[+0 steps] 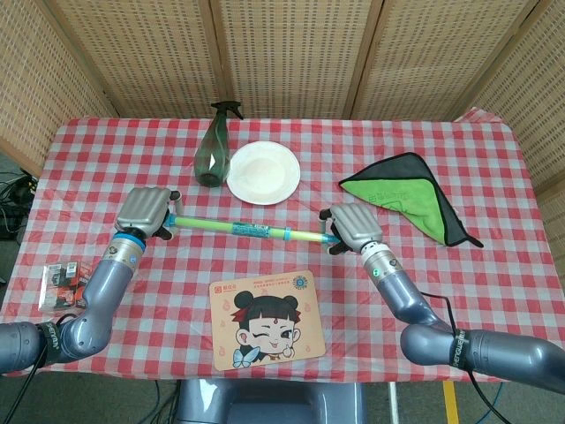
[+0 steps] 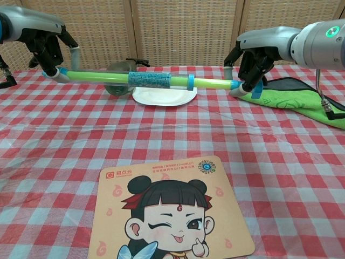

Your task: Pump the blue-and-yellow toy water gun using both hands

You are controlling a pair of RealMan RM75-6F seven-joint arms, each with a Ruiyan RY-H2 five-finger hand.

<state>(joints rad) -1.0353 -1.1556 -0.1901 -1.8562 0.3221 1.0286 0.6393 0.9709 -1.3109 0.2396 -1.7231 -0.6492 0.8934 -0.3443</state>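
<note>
Yellow-green and blue plastic makes up the toy water gun point(image 1: 243, 229), a slim straight tube with a patterned blue sleeve near its middle and blue rings along it. You hold it in the air above the worktop point(image 1: 494, 177), its long axis running side to side, nearly level. Your left hand point(image 1: 146, 210) has its fingers point(image 2: 74, 54) clenched around the left end; your right hand point(image 1: 352, 223) grasps the right end, fingers wrapped on it. Behind it lies a dark green translucent spray bottle point(image 1: 212, 148), and beside that a round white plate point(image 1: 263, 171), nothing visible on it. A fuzzy green cloth point(image 1: 402, 201) with black edging lies folded at the right. Nearer you rests a flat cartoon mat point(image 1: 265, 319) on the red-checked tablecloth.
</note>
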